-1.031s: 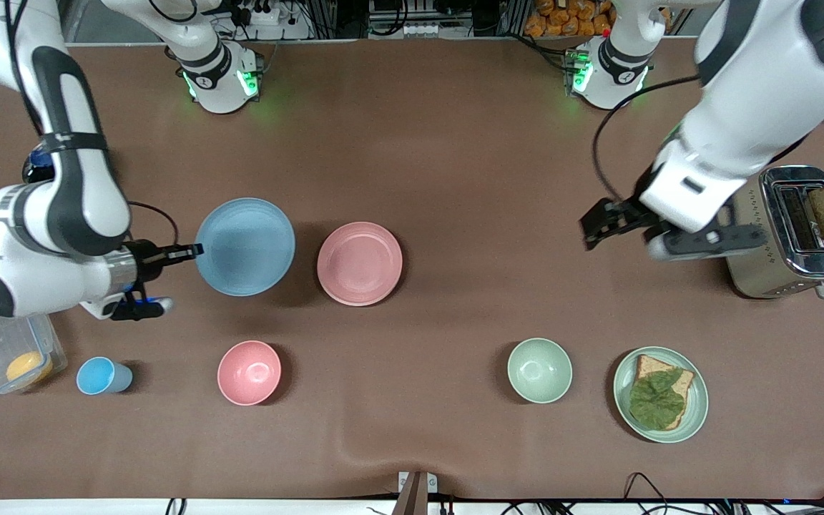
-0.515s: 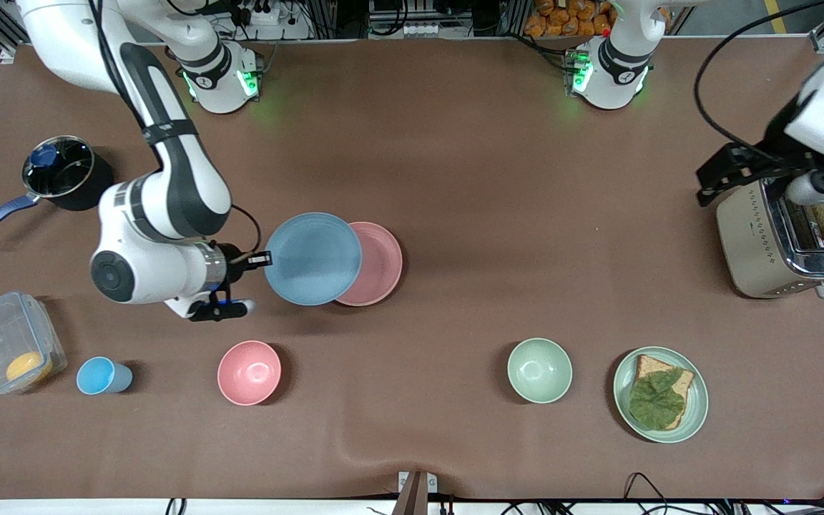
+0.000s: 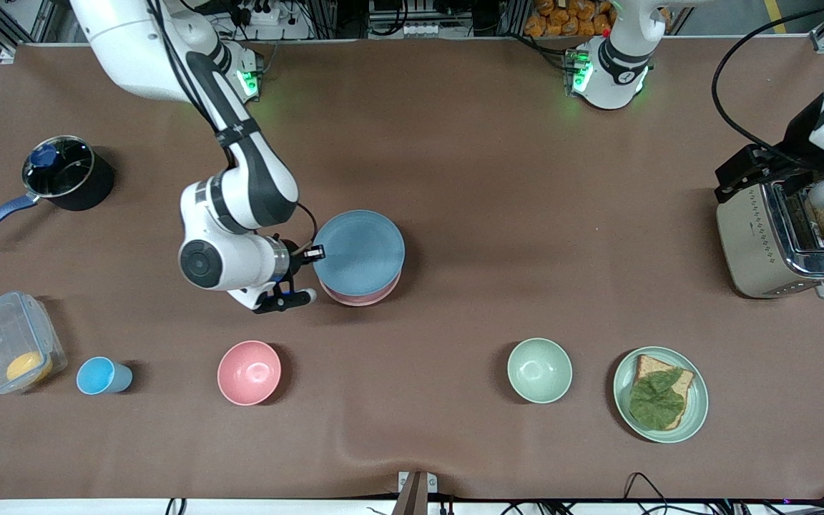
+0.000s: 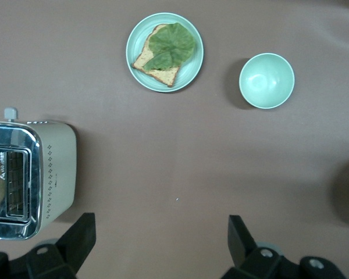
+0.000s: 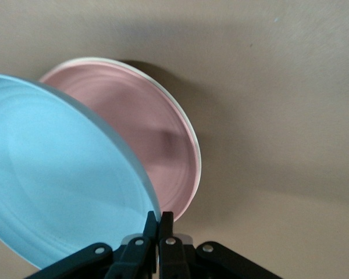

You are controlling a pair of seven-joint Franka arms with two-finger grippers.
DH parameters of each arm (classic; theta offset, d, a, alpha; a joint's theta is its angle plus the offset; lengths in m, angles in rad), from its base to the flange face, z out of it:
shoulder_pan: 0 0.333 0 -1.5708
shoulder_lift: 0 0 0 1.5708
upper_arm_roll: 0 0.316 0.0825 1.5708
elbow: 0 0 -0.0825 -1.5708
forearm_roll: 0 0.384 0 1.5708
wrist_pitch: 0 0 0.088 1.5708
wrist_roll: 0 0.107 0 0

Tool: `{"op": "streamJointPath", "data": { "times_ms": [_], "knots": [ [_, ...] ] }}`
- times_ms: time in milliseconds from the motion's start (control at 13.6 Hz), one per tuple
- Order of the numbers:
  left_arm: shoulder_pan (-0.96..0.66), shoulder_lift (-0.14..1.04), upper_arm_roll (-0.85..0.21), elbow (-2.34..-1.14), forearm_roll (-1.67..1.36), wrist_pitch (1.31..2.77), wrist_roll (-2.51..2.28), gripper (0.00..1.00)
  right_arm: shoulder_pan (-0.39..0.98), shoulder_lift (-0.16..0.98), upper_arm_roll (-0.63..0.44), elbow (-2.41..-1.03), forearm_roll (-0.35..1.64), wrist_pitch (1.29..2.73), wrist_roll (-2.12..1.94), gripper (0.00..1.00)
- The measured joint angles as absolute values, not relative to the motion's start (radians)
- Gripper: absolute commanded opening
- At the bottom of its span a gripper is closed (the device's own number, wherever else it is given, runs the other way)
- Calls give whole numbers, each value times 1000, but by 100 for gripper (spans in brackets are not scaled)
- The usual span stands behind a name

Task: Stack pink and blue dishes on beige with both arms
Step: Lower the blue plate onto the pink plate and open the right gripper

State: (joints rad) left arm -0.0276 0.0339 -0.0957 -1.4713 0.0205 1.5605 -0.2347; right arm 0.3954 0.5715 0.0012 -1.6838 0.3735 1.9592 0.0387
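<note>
— Light blue, that plate (image 3: 360,252): where is it?

— Held by its rim in the right tool (image 3: 310,252), whose fingers (image 5: 158,235) are pinched together on the edge. It hangs tilted just above the pink plate (image 3: 359,297), covering most of it from the front camera. The pink one lies on the beige plate, and a pale edge shows beneath its rim in the right wrist view.

— And the left tool (image 4: 160,244)?

— Up over the left arm's end of the counter, beside the toaster (image 3: 784,239), its two fingers spread well apart, gripping nothing. That arm waits.

— Anything nearer the front camera?

— A pink bowl (image 3: 249,372), a blue cup (image 3: 103,376), a green bowl (image 3: 539,370) and a green plate with toast and a leaf (image 3: 660,394).
</note>
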Motion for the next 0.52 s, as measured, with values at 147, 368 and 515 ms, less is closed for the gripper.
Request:
{"op": "streamJointPath", "data": {
  "times_ms": [147,368,515],
  "knots": [
    [-28,28,-88,-1473,20,1548,-235,100,395,604,-5,-1686,373,1973,35,34],
    [-30,26,-88,-1480,20,1544,-235,100,394,615,-11,-1684,374,1977,35,100],
    [-32,26,-88,-1486,20,1539,-235,100,394,614,-11,-1669,374,1977,35,100]
  ]
}}
